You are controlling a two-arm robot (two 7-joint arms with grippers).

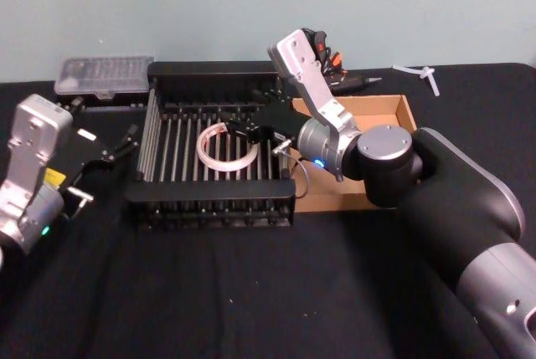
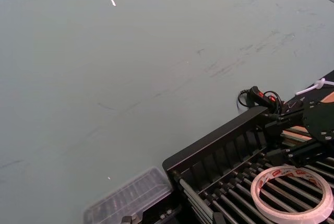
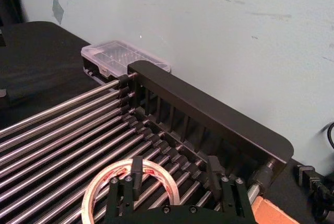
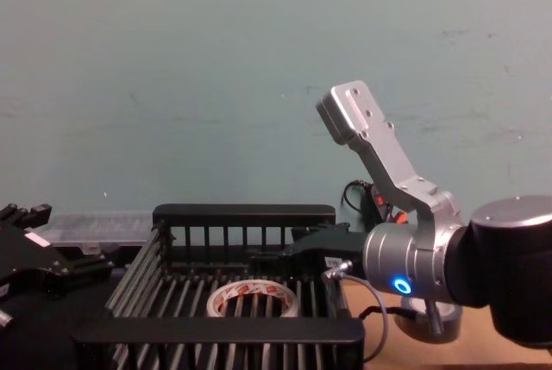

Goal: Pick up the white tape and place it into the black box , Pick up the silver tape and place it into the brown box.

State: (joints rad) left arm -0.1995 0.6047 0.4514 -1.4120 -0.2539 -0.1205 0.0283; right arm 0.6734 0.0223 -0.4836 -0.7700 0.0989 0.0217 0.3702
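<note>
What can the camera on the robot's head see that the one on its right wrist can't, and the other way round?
Head camera alone: the left gripper beside the black box, on the robot's left, the brown box to the right of the black one, and the right arm reaching over the black box.

Right wrist camera alone: a close look at the red printing on the white tape, with the right gripper just above its rim, fingers apart.

Both: the white tape lying flat on the black box's bars, and a clear plastic case to the left of the box's back end.
</note>
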